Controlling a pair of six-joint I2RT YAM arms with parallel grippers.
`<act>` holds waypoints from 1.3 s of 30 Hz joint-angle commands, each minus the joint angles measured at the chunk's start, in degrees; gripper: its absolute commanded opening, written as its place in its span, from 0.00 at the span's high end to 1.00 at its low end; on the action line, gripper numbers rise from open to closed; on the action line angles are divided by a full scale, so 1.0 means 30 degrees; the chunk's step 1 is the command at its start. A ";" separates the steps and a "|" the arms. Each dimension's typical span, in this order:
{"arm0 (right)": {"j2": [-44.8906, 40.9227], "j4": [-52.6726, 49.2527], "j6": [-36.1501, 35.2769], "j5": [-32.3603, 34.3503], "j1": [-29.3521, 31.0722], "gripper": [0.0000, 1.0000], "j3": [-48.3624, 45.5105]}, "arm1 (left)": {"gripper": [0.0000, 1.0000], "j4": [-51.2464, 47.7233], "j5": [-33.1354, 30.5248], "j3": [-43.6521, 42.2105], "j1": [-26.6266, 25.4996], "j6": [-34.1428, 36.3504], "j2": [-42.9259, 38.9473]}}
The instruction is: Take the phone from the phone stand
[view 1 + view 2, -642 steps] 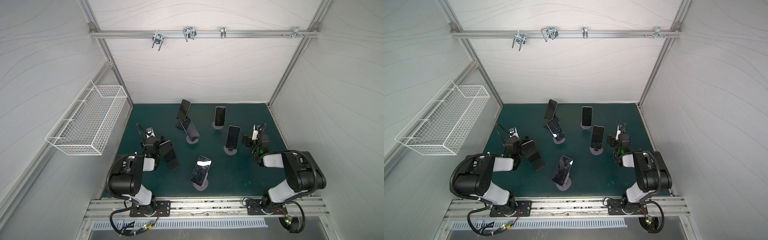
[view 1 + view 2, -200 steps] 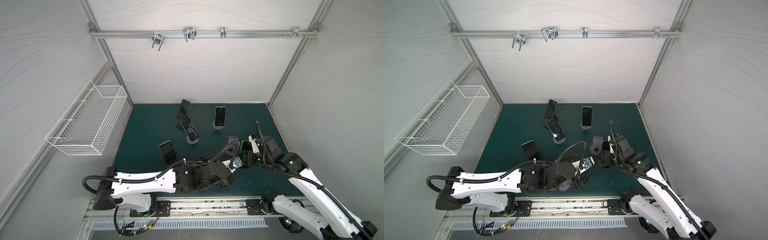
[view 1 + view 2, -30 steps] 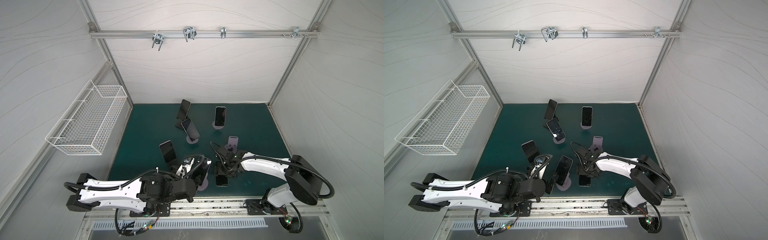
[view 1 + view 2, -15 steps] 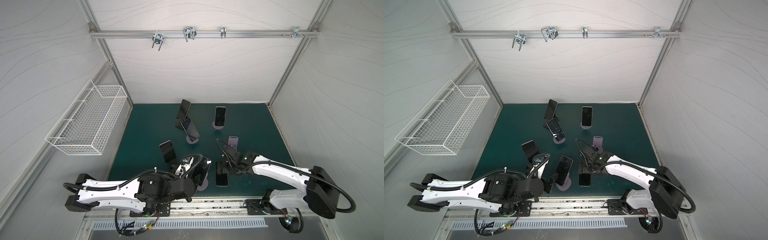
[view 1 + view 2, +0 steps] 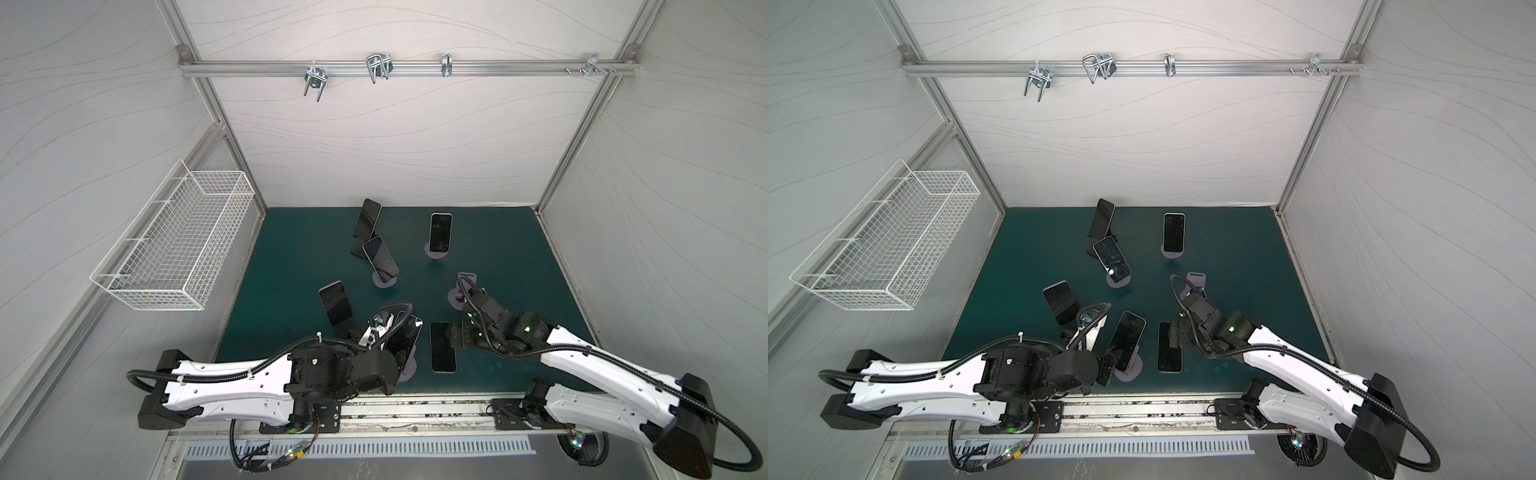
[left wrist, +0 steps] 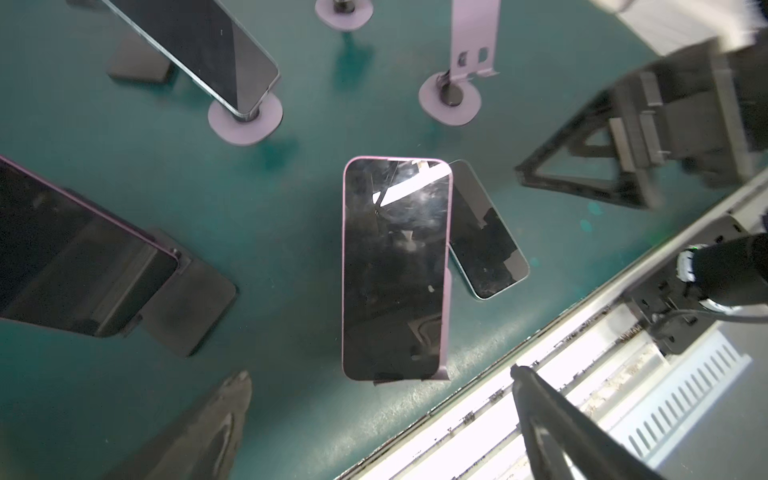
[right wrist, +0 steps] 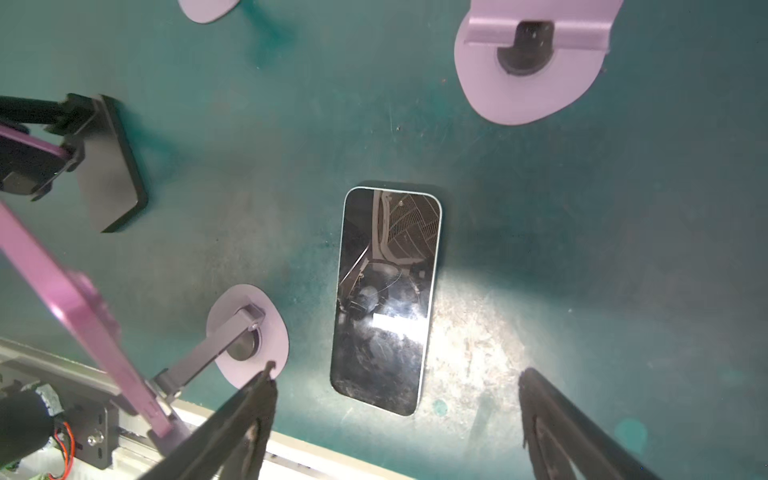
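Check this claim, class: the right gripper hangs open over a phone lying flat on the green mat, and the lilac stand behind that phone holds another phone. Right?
No. That lilac stand is empty, as the right wrist view shows. The rest holds: the right gripper hangs open over a phone lying flat on the green mat.

Soft, even light fills both top views, and the white walls (image 5: 395,137) look bright. In the right wrist view a white shine sits on the flat black glass phone (image 7: 386,299). The dark green mat (image 7: 478,332) beside it looks washed out, and the close black fingers (image 7: 245,415) are blurry.
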 commanded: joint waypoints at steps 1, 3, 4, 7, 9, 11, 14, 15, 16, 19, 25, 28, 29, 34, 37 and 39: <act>-0.1016 -0.0137 -0.0694 0.0622 -0.0116 0.09 -0.0408 | 0.01 0.1228 0.1293 0.0154 0.0654 0.0585 0.0421; -0.1577 -0.0111 -0.0794 0.0647 -0.0116 0.09 -0.0504 | 0.01 0.1414 0.1324 0.0373 0.0906 0.1251 0.0699; -0.1796 -0.0111 -0.0803 0.0628 -0.0116 0.09 -0.0565 | 0.01 0.1448 0.1378 0.0478 0.1036 0.1433 0.0796; -0.2445 -0.0023 -0.0670 0.0431 -0.0116 0.10 -0.0808 | 0.01 0.1475 0.1719 0.0661 0.1584 0.1705 0.1063; -0.2821 -0.0037 -0.0470 0.0137 -0.0114 0.10 -0.0889 | 0.01 0.1666 0.1916 0.0661 0.1758 0.1826 0.1113; -0.3239 0.0028 -0.0269 0.0085 -0.0083 0.11 -0.1026 | 0.01 0.1771 0.2010 0.0632 0.1757 0.1888 0.1151; -0.3879 0.0305 -0.0273 -0.0023 -0.0085 0.12 -0.1384 | 0.01 0.1691 0.2063 0.0653 0.1797 0.1867 0.1217; -0.4101 0.0365 -0.0298 -0.0057 -0.0086 0.12 -0.1473 | 0.01 0.1578 0.1990 0.0672 0.1787 0.1808 0.1246; -0.4258 0.0412 -0.0312 -0.0128 -0.0072 0.12 -0.1567 | 0.01 0.1468 0.1925 0.0668 0.1818 0.1767 0.1219; -0.4821 0.0805 -0.1014 -0.1098 -0.0086 0.11 -0.1724 | 0.01 0.1309 0.1851 0.0656 0.1932 0.1796 0.0993; -0.6130 0.2209 -0.2111 -0.3451 -0.0086 0.12 -0.2255 | 0.01 0.0887 0.2317 0.0688 0.2985 0.1453 0.0416; -0.6533 0.2446 -0.2344 -0.3785 -0.0086 0.13 -0.2243 | 0.01 0.1271 0.2070 0.0600 0.3042 0.1919 0.0094; -0.6635 0.2521 -0.2487 -0.3957 -0.0072 0.13 -0.2225 | 0.01 0.1257 0.1819 0.0566 0.3061 0.1841 0.0047; -0.7369 0.3587 -0.3114 -0.5903 -0.0042 0.16 -0.2394 | 0.01 0.0750 0.2031 0.0635 0.3280 0.1669 0.0387; -0.7745 0.4470 -0.3004 -0.6465 -0.0057 0.21 -0.2865 | 0.01 0.0548 0.2311 0.0577 0.3281 0.1411 0.0627; -0.7779 0.4741 -0.3011 -0.6634 -0.0057 0.23 -0.3026 | 0.01 0.0390 0.2468 0.0518 0.3280 0.1286 0.0647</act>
